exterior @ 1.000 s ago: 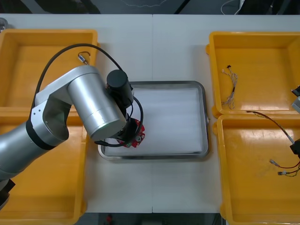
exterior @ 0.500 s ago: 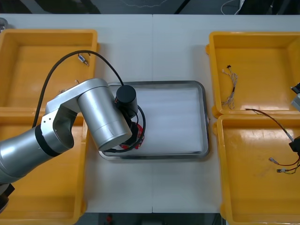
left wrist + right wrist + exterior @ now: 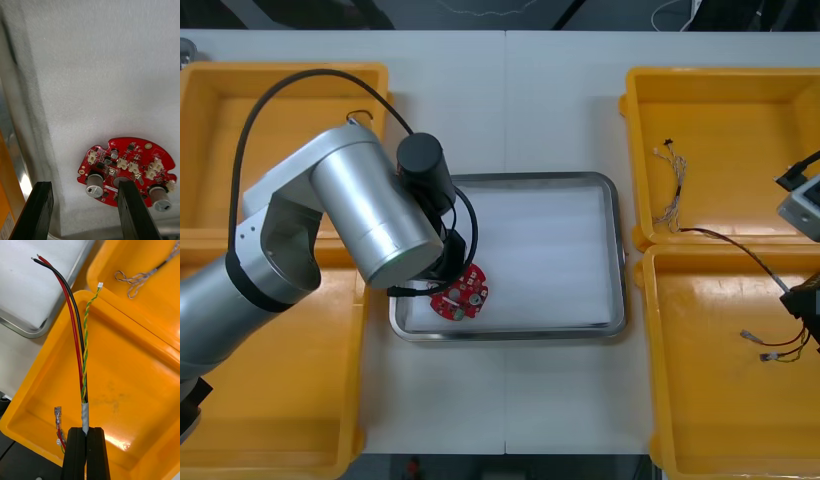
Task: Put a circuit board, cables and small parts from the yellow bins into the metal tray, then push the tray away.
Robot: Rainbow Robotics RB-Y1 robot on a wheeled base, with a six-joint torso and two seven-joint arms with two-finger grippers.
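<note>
Change: left arm is drawing up since half a second ago, so the circuit board [image 3: 459,294] is now lying uncovered.
Board: resting flat in the lower-left corner of the metal tray [image 3: 618,250].
Left gripper [image 3: 83,184]: fingers are standing spread over the board, gripping nothing.
Right gripper [image 3: 85,437]: at the right edge, pinching the cable bundle [image 3: 80,363] by its wrapped middle over the lower-right yellow bin [image 3: 700,400].
Advice: probably rising straight is best, so no finger is dragging the board.

Bright, even light, probably overhead; faint glare along the metal tray [image 3: 619,262].
</note>
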